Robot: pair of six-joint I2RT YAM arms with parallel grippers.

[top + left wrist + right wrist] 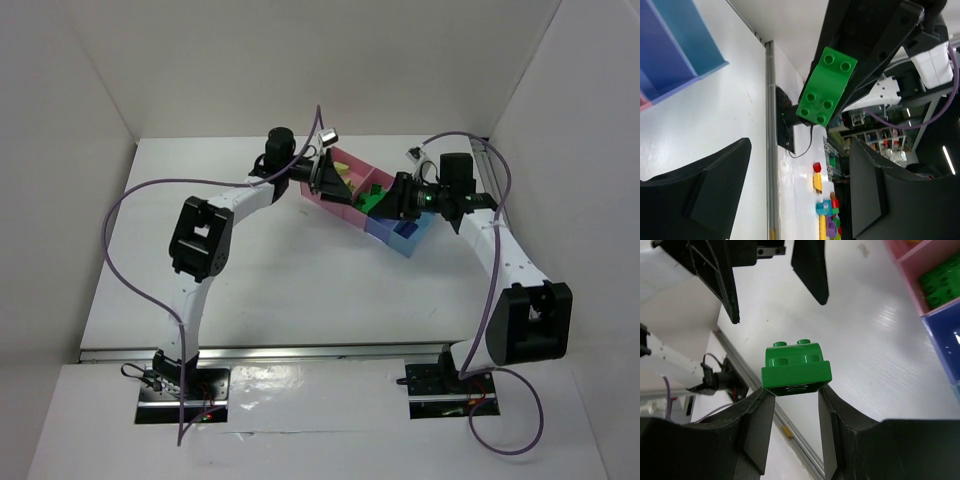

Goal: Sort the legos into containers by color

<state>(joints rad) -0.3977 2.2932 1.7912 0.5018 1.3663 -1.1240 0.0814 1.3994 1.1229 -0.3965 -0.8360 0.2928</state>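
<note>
My right gripper [796, 390] is shut on a bright green lego [797, 367] and holds it in the air beside the containers. The same lego [827, 86] shows in the left wrist view, pinched between the right gripper's black fingers. My left gripper [800, 145] is open and empty, its fingers [810, 270] facing the held lego. In the top view the left gripper [333, 183] hangs over the pink trays [352, 163] and the right gripper [383, 205] over the row's middle. Green legos [940, 282] lie in a pink tray [910, 262], next to a blue tray [942, 340].
The blue trays [675, 45] lie at the near right end of the row [405, 238]. A pale yellow brick [341, 172] lies in the larger pink tray. White walls close in the table on three sides. A metal rail [300, 352] runs along the front edge.
</note>
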